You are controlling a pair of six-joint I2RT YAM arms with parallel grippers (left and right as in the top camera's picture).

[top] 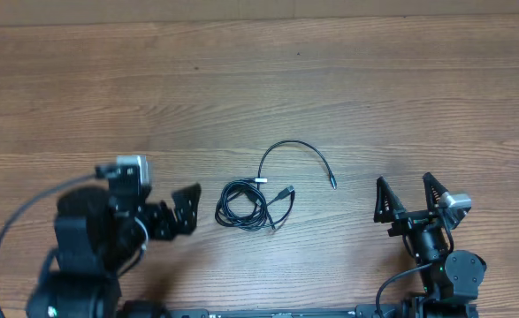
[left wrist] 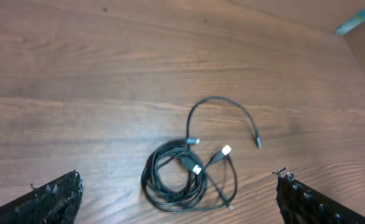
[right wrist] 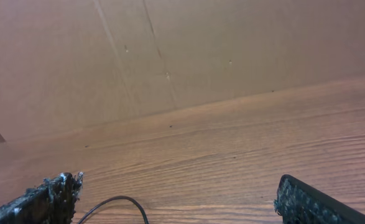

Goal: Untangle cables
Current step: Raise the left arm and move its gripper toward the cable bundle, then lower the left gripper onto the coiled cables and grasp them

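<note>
Near the middle of the wooden table (top: 347, 79), toward its front edge, the black cables (top: 243, 205) lie in a loose coil of several overlapping loops. One strand arches up and away from the coil and curves back down to a small plug (top: 332, 184) lying apart on the right. In the left wrist view two pale-tipped connectors (left wrist: 226, 150) rest across the coil's right side, and a thinner end trails toward its lower edge. The left gripper (top: 188, 210) hovers high above the table to the left of the coil, pointed at it and not touching. Its fingers (left wrist: 51, 199) are spread wide with nothing between them but the table and the cables beyond. The right gripper (top: 408, 196) is well apart to the right of the loose plug, its jaws also wide open and empty. Its fingers (right wrist: 319, 202) frame bare wood, a short arc of black cable at the bottom edge, and a cardboard wall (right wrist: 170, 56) behind the table.
</note>
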